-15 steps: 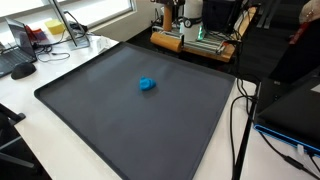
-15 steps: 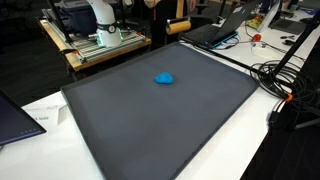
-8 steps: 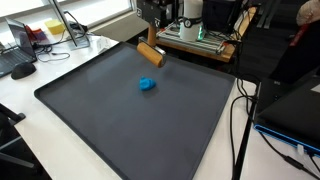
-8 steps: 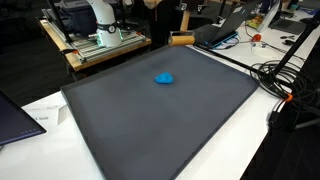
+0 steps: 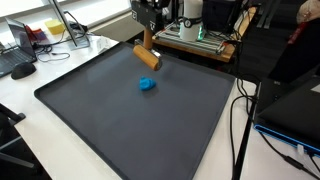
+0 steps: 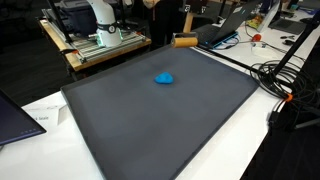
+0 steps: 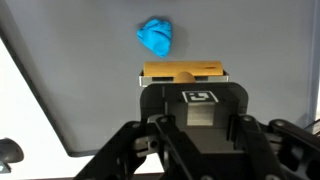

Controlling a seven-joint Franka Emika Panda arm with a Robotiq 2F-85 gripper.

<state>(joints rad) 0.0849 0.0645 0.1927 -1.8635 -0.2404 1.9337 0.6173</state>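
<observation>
My gripper (image 5: 148,42) is shut on a light wooden roller (image 5: 148,57) and holds it above the far edge of the dark grey mat (image 5: 110,120). The roller also shows in an exterior view (image 6: 184,41). In the wrist view the roller (image 7: 182,71) sits just beyond the fingers of my gripper (image 7: 184,84). A small crumpled blue object (image 5: 147,85) lies on the mat, a short way from the roller. It shows in both exterior views (image 6: 164,78) and in the wrist view (image 7: 154,37), just beyond the roller.
The mat (image 6: 170,120) lies on a white table. The robot base stands on a wooden platform (image 5: 195,42) behind it. Black cables (image 5: 240,110) run along one side. A laptop (image 6: 215,32) and desk clutter (image 5: 30,45) sit round the edges.
My gripper came into view from the back with the wooden roller and now holds it over the mat's far edge. The blue object has not moved.
</observation>
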